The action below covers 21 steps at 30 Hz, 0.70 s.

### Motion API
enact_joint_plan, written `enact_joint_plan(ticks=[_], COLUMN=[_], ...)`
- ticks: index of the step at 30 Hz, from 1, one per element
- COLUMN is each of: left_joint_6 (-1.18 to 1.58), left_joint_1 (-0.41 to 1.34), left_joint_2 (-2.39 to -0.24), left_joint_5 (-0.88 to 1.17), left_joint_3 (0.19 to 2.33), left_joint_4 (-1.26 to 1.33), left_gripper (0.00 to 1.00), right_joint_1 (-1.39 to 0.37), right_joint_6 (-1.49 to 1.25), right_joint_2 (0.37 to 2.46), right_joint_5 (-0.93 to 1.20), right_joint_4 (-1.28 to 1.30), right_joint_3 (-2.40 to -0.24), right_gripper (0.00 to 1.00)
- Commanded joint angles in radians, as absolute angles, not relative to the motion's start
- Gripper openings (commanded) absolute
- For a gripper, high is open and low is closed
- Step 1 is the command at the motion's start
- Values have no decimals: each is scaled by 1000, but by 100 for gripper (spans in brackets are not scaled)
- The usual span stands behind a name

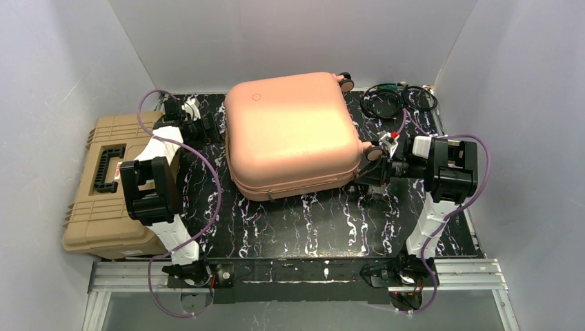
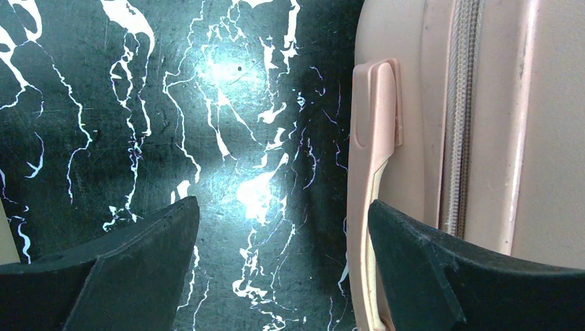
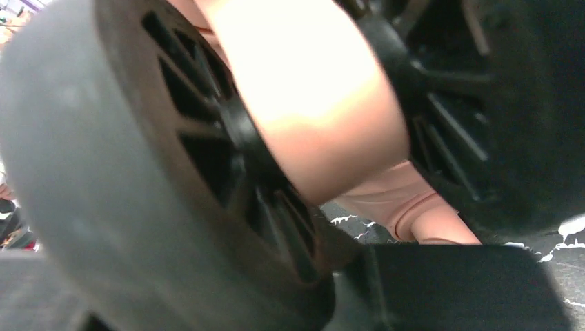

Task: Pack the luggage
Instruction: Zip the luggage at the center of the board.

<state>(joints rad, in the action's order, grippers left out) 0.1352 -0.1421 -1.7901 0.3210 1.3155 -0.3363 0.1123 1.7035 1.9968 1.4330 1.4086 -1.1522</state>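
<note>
The luggage lies flat and zipped shut on the black marbled table, its round logo facing up. My left gripper is at its left side, open. In the left wrist view the left gripper has one finger over bare table and the other against the luggage, just inside its side handle. My right gripper is at the near right wheel. That wheel fills the right wrist view and touches one black finger. The other finger is hidden.
A tan ribbed toolbox with a black handle stands at the left, beside the left arm. Coiled black cables lie at the back right corner. Grey walls close in on three sides. Another wheel sticks out at the luggage's back right corner.
</note>
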Motion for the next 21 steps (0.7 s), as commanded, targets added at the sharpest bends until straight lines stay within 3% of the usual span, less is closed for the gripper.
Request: enact_joint_plan(ticks=[1, 4, 18, 21], left_joint_6=[132, 132, 124, 121], left_joint_1=[-148, -148, -149, -148], left_joint_2=[-1764, -1768, -1773, -1772], left_joint_5=[316, 317, 313, 310], left_joint_3=[1313, 1310, 1282, 1282], left_joint_4=[-345, -343, -334, -336], left_gripper=[90, 90, 90, 90], right_joint_1=[110, 110, 176, 177], right_joint_6=[1704, 1697, 1755, 1792], right_joint_2=[2006, 2011, 2039, 2020], right_joint_5=[1462, 1460, 1480, 1480], right_joint_4=[1424, 1424, 1427, 1428], right_joint_3=[-1187, -1193, -1125, -1102], right_gripper=[30, 2, 1, 23])
